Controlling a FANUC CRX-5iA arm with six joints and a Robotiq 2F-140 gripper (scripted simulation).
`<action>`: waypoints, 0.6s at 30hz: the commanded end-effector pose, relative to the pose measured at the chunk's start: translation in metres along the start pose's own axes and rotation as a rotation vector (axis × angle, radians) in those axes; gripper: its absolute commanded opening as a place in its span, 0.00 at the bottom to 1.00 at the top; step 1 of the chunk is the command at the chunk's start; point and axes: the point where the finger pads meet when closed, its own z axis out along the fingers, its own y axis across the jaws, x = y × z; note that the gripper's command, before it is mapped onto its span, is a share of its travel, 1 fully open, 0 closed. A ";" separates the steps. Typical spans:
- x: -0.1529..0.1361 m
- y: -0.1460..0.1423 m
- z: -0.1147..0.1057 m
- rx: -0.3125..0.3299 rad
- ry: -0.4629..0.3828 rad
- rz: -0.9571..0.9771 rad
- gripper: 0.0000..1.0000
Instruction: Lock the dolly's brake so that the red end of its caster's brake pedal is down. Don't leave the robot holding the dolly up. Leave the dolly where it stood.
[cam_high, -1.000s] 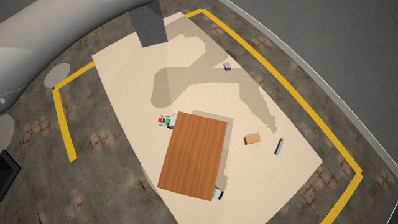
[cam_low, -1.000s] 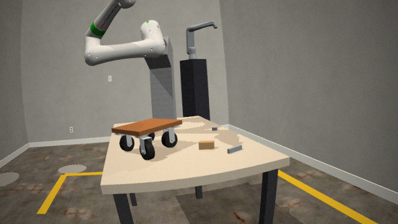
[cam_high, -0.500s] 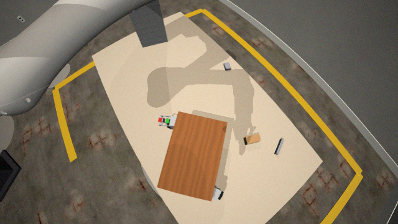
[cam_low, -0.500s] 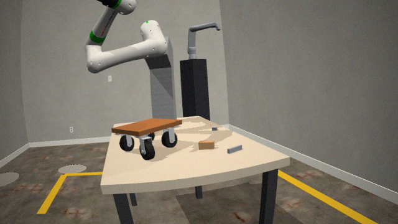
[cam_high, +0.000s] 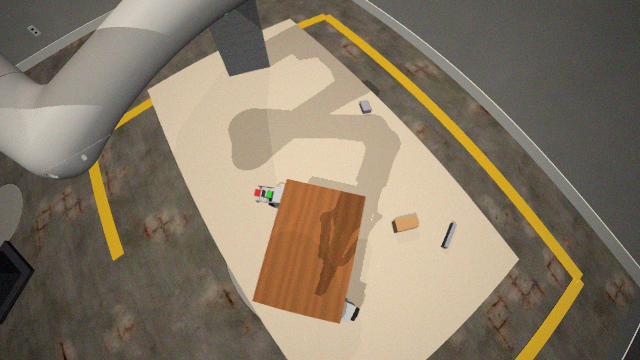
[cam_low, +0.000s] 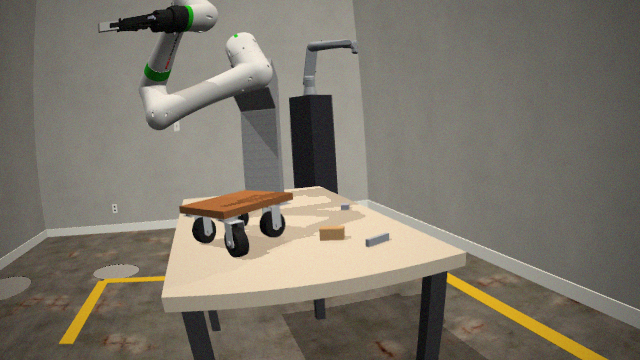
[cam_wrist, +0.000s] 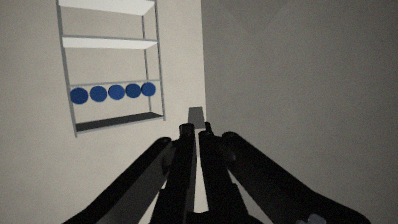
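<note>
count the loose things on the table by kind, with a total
dolly: 1
tan block: 1
grey blocks: 2, a small one and a long bar
total: 4

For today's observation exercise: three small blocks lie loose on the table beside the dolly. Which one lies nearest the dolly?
The tan wooden block, just off the dolly's long edge. The dark grey bar lies beyond it, and the small grey block sits far up the table.
</note>
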 end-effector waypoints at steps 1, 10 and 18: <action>0.052 -0.012 0.004 -0.002 0.031 0.012 0.00; 0.173 -0.028 -0.031 0.016 0.364 0.017 0.00; 0.251 -0.036 -0.071 0.009 0.601 0.004 0.00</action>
